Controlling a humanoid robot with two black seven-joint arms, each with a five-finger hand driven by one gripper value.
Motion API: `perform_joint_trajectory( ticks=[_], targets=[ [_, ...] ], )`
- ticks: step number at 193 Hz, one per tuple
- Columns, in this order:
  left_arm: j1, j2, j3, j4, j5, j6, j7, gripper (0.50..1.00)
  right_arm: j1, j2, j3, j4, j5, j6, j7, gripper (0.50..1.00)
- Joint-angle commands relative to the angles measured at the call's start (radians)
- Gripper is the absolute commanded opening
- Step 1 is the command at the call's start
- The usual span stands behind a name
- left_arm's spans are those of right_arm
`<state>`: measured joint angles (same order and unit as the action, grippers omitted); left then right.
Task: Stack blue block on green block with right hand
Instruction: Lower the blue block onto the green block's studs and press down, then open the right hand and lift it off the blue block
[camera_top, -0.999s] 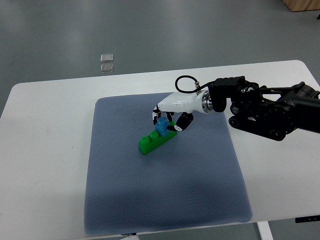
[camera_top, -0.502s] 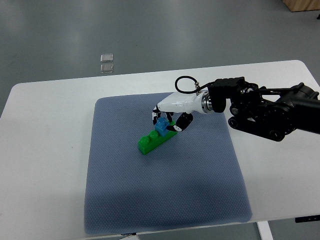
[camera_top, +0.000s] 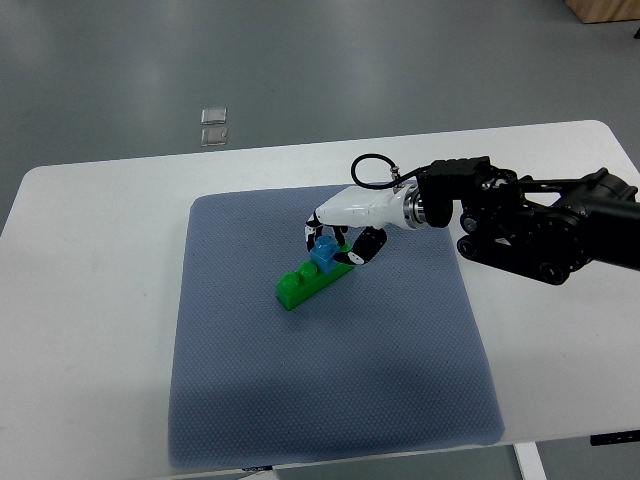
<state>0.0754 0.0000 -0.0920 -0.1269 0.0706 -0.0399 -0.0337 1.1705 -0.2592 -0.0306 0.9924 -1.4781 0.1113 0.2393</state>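
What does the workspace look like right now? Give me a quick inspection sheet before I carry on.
Surface: white table with a grey-blue mat laid flat on it.
Job's things: blue block sits on the right end of the green block, near the mat's middle.
Clutter: nothing seen on the mat or table.
Hands: right hand is at the blue block with fingers curled around it; left hand not in view.
Cables: a black cable loop arches above the right wrist, clear of the blocks.
Surroundings: grey floor with two small clear squares beyond the table; a wooden corner at top right.
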Motion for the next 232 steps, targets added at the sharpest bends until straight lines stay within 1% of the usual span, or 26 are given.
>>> perform_joint_trajectory(
  ticks=[1,13,28,36,45,55,64,80,85,91,176,232],
  targets=[
    [0.000,0.000,0.000,0.000,0.000,0.000,0.000,1.000,0.001,0.000,0.001,0.002,0.004,0.001,0.000,0.572],
    [0.000,0.000,0.000,0.000,0.000,0.000,0.000,1.000,0.003,-0.002,0.001,0.002,0.007,0.001,0.000,0.588],
    [0.001,0.000,0.000,0.000,0.000,0.000,0.000,1.000,0.003,-0.002,0.001,0.002,0.012,0.001,0.000,0.648],
    [0.000,0.000,0.000,0.000,0.000,0.000,0.000,1.000,0.003,-0.002,0.001,0.002,0.012,0.001,0.000,0.656],
    [0.000,0.000,0.000,0.000,0.000,0.000,0.000,1.000,0.005,-0.003,0.001,0.002,0.015,0.001,0.000,0.682],
    [0.000,0.000,0.000,0.000,0.000,0.000,0.000,1.000,0.005,-0.002,0.001,0.002,0.016,0.001,0.000,0.690],
    [0.001,0.000,0.000,0.000,0.000,0.000,0.000,1.000,0.005,-0.003,0.001,0.002,0.018,0.001,0.000,0.713],
    [0.001,0.000,0.000,0.000,0.000,0.000,0.000,1.000,0.006,-0.005,0.001,0.003,0.019,0.002,0.000,0.725],
    [0.000,0.000,0.000,0.000,0.000,0.000,0.000,1.000,0.008,-0.005,0.001,0.005,0.019,0.002,0.000,0.742],
    [0.000,0.000,0.000,0.000,0.000,0.000,0.000,1.000,0.008,-0.005,0.001,0.008,0.019,0.002,0.000,0.750],
    [0.000,0.000,0.000,0.001,0.000,0.000,0.000,1.000,0.014,-0.008,0.001,0.011,0.021,0.005,0.002,0.754],
    [0.001,0.000,0.000,0.001,0.000,0.000,0.000,1.000,0.023,-0.028,0.001,0.017,0.021,0.019,0.009,0.756]
  ],
)
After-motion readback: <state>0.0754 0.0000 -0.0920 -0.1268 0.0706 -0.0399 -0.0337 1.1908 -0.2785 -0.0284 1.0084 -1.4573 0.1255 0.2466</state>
